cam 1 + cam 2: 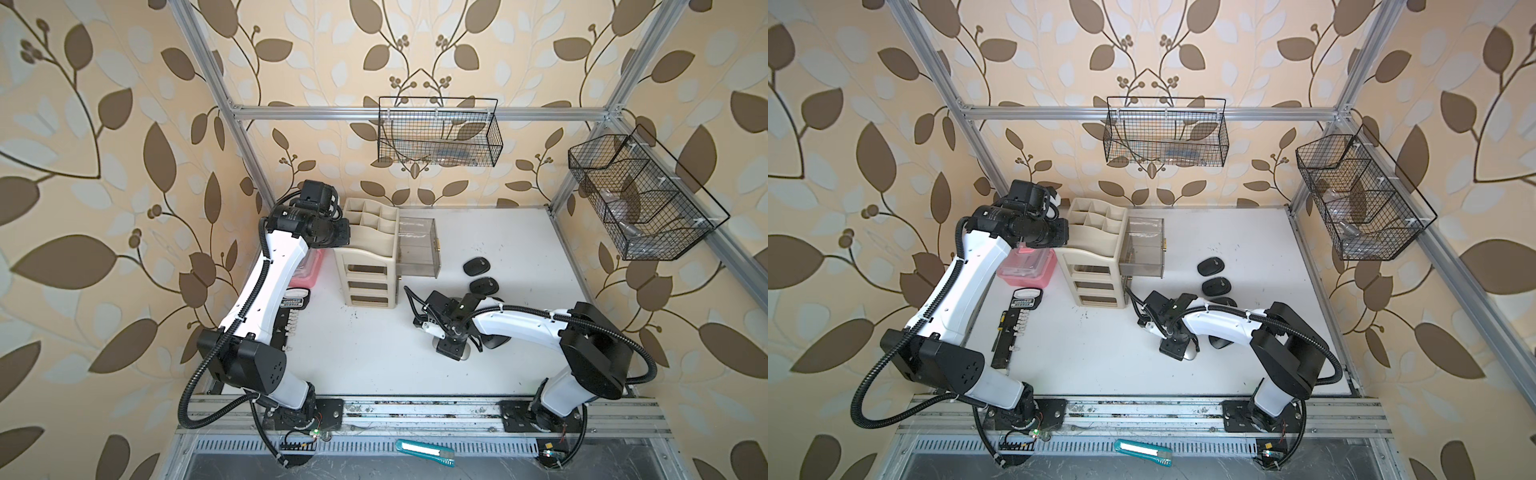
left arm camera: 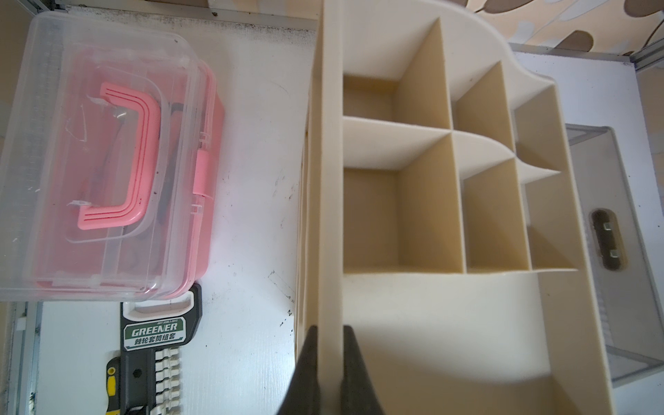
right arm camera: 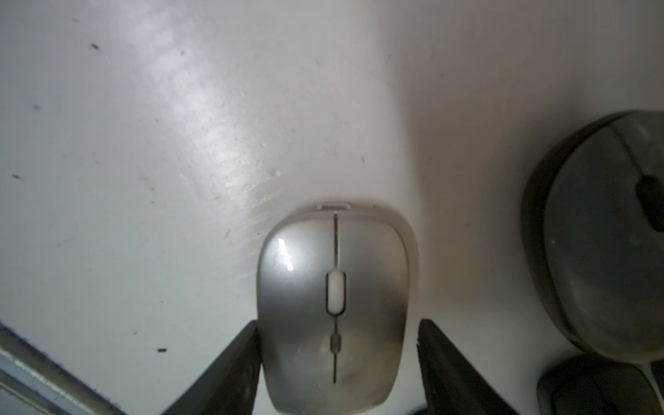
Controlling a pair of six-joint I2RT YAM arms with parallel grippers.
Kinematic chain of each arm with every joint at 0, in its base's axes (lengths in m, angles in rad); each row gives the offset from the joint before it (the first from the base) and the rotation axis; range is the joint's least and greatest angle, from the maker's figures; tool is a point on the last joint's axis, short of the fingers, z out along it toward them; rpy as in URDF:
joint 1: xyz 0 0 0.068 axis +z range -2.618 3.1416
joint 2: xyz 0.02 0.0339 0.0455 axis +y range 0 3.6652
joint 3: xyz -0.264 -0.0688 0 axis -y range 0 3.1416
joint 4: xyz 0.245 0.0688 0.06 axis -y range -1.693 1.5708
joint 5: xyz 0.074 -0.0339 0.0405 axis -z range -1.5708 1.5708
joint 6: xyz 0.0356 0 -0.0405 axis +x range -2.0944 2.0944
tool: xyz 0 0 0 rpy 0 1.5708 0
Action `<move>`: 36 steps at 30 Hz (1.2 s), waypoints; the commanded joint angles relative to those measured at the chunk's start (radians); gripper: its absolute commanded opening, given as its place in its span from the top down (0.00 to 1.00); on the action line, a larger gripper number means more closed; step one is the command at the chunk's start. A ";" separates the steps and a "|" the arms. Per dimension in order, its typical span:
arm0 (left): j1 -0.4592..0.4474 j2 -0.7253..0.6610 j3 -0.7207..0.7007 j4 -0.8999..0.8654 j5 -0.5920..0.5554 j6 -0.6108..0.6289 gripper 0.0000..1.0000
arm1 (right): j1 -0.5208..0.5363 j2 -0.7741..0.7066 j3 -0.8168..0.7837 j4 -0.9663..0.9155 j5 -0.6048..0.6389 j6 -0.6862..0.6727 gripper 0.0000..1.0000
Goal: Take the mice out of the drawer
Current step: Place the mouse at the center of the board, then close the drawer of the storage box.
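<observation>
straddling the silver mouse [image 3: 332,287] with the right gripper [image 3: 337,323], fingers spread to either side: nearly brushing one flank, standing clearly off the other, so clamping nothing. finding it flat and button-side up on the white table [image 1: 365,361], right of centre and nearer than the drawer [image 1: 419,251]. reading this as the letting-go that ends a placement.

for doing it well: widening a touch more until clearing both flanks, then rising straight up rather than sweeping sideways, so as not to drag or spin the mouse with a sticky pad. minding the crowding too, with the dark grey mouse [image 3: 603,233] lying just to the right and a black mouse [image 3: 593,388] close by; avoiding any swing of the fingers towards them.

noting a far black mouse [image 1: 477,266] and a second black mouse [image 1: 484,286] on the table beyond, towards the far right.

pinching the thin side wall of the cream organiser [image 2: 431,305] with the left gripper [image 2: 330,332] at the far left, fingers pressed together on it, bracing the unit against tipping.

seeing the drawer pulled out to the right, with no mouse showing through its smoky walls in both top views; judging the task close to done, without ruling out one hidden.
</observation>
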 commanded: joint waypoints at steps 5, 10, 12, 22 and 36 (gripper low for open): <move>0.014 -0.006 0.027 -0.035 0.023 -0.005 1.00 | -0.047 -0.238 0.062 0.024 -0.057 0.061 0.26; 0.014 -0.019 0.003 -0.037 0.056 -0.006 1.00 | -0.255 -0.473 0.061 0.076 -0.224 0.207 0.24; 0.014 -0.024 -0.003 -0.033 0.063 -0.016 1.00 | -0.354 -0.512 0.059 0.055 -0.242 0.249 0.24; 0.013 -0.040 -0.062 0.075 0.200 -0.132 1.00 | -0.547 -0.247 0.267 0.143 -0.218 0.549 0.35; -0.085 -0.021 -0.129 0.225 0.288 -0.205 1.00 | -0.377 0.129 0.645 0.181 -0.323 0.517 0.29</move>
